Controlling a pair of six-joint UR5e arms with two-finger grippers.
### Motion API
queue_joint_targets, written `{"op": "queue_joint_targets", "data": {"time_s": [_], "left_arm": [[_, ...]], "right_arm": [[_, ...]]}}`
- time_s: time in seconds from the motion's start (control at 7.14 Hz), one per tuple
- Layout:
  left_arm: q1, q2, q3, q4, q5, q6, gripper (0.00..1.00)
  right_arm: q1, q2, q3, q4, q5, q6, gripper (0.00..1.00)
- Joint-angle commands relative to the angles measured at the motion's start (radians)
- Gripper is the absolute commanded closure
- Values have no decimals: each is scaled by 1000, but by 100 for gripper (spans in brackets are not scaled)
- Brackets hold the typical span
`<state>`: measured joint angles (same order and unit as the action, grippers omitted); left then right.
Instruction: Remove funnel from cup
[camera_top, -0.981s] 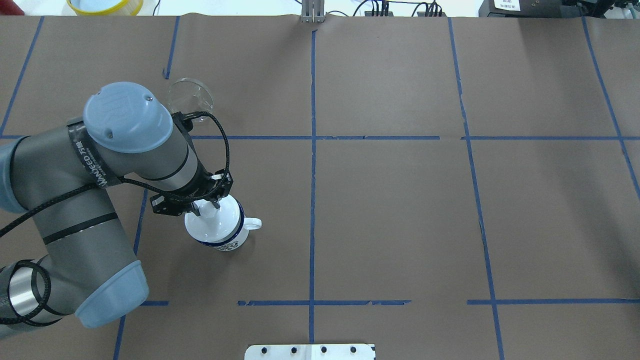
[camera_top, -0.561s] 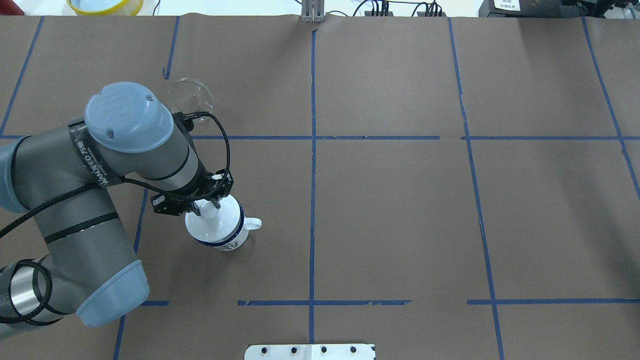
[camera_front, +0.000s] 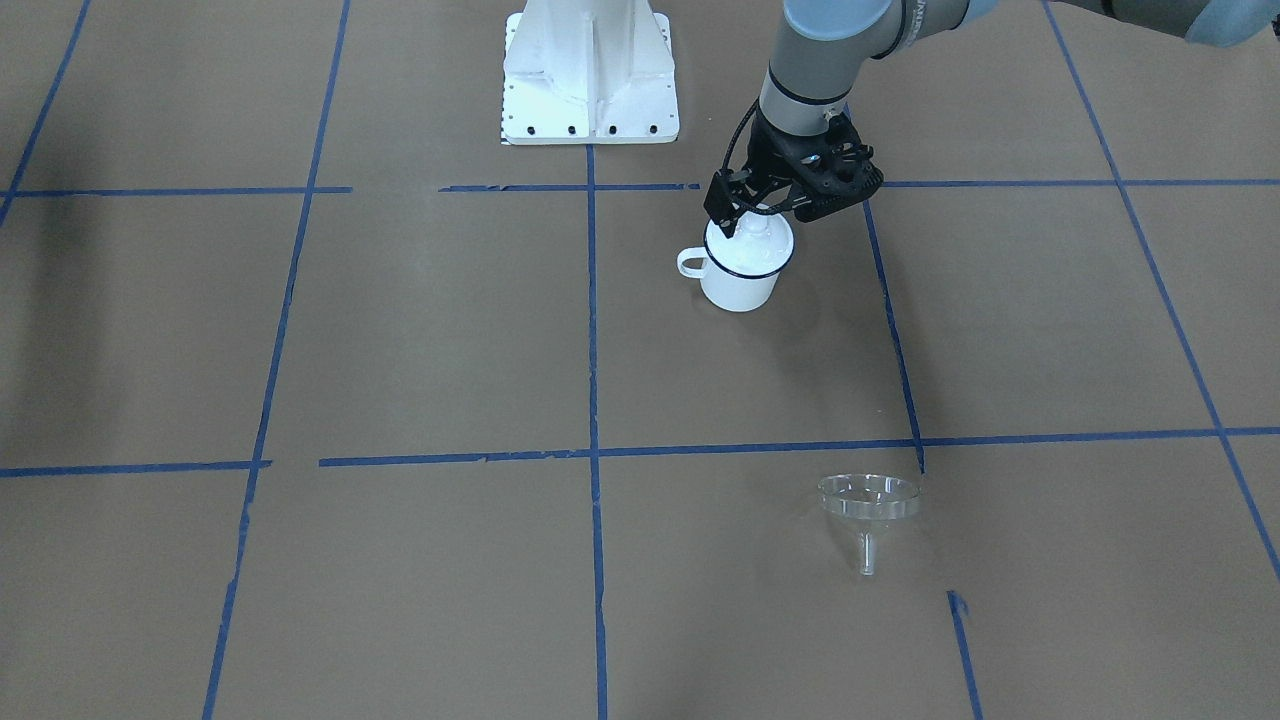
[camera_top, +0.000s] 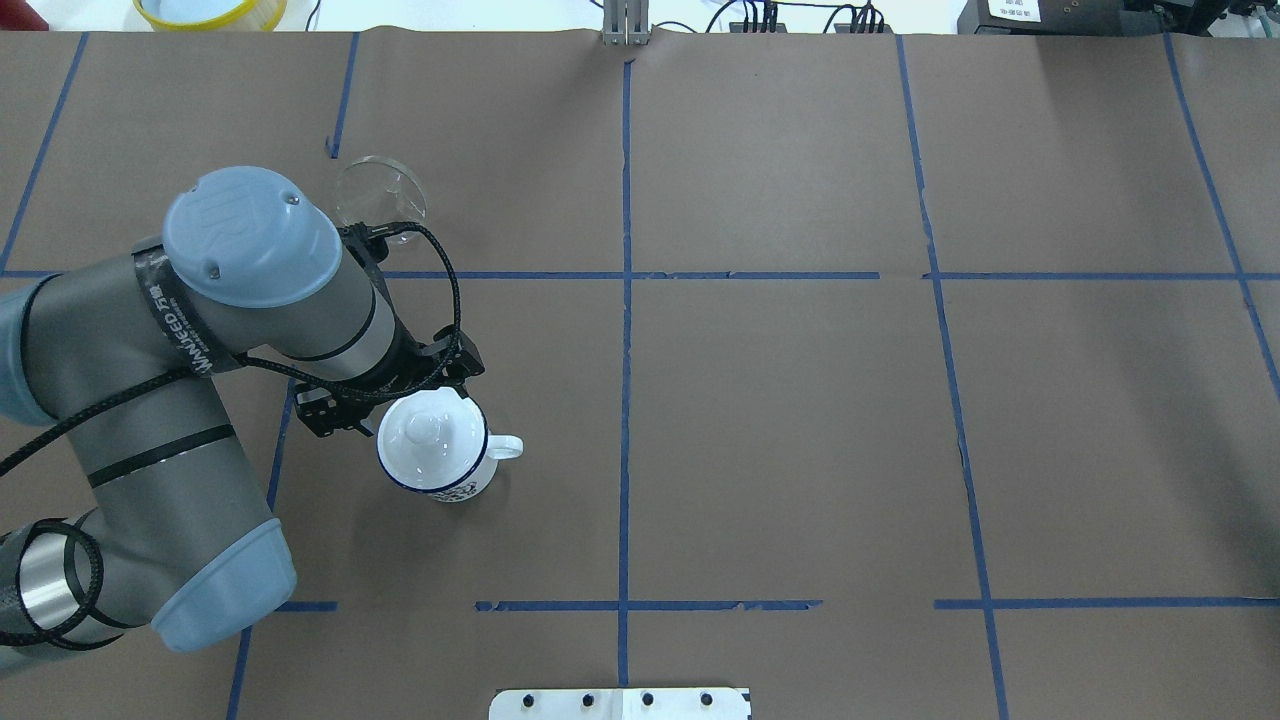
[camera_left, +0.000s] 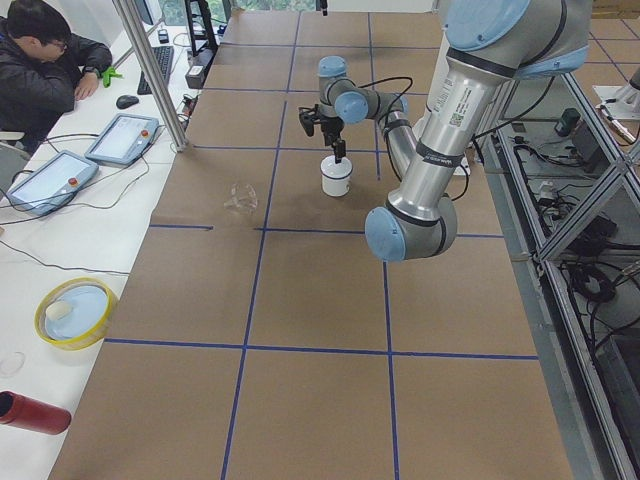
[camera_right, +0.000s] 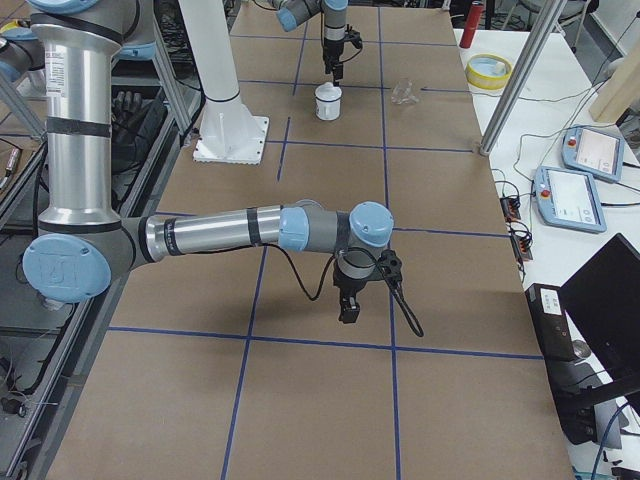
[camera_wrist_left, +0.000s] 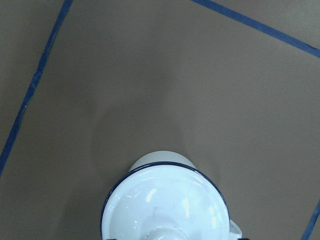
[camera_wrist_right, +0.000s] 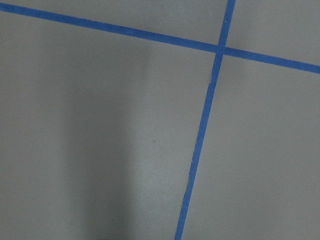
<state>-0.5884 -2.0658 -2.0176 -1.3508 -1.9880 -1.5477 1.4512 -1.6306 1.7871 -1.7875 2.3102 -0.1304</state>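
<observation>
The cup (camera_front: 738, 288) is a white enamel mug with a dark blue rim, and it stands upright with a white knobbed lid (camera_front: 748, 250) on it. The clear funnel (camera_front: 868, 497) rests on the brown paper far from the cup, on its side. In the overhead view the funnel (camera_top: 380, 192) is beyond my left arm and the cup (camera_top: 455, 487) is near it. My left gripper (camera_front: 755, 212) hangs just above the lid's knob, jaws apart and empty. The left wrist view shows the lid (camera_wrist_left: 165, 205) from above. My right gripper (camera_right: 348, 312) hovers over bare paper; I cannot tell its state.
Blue tape lines (camera_top: 626, 300) divide the brown paper into squares. The robot's white base plate (camera_front: 590, 70) stands behind the cup. A yellow bowl (camera_left: 73, 312) and a red bottle (camera_left: 30, 412) lie off the table's left end, near an operator (camera_left: 40, 60).
My left gripper has opened its jaws at the lid's knob, which its fingers straddled before. The lid now shows whole and stays on the cup. The funnel has not moved.
</observation>
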Motion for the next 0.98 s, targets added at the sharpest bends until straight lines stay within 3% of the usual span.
{"op": "queue_joint_targets", "data": {"time_s": [0.0, 0.56, 0.7, 0.84], "left_arm": [[-37, 3, -36, -1, 2, 47, 0], [-319, 88, -55, -7, -58, 658, 0], [-391, 136, -41, -20, -69, 814, 0], [-484, 171, 35, -104, -81, 940, 0]], "right_arm": [[0, 0, 0, 0, 0, 0, 0], [0, 0, 0, 0, 0, 0, 0], [0, 0, 0, 0, 0, 0, 0], [0, 0, 0, 0, 0, 0, 0]]}}
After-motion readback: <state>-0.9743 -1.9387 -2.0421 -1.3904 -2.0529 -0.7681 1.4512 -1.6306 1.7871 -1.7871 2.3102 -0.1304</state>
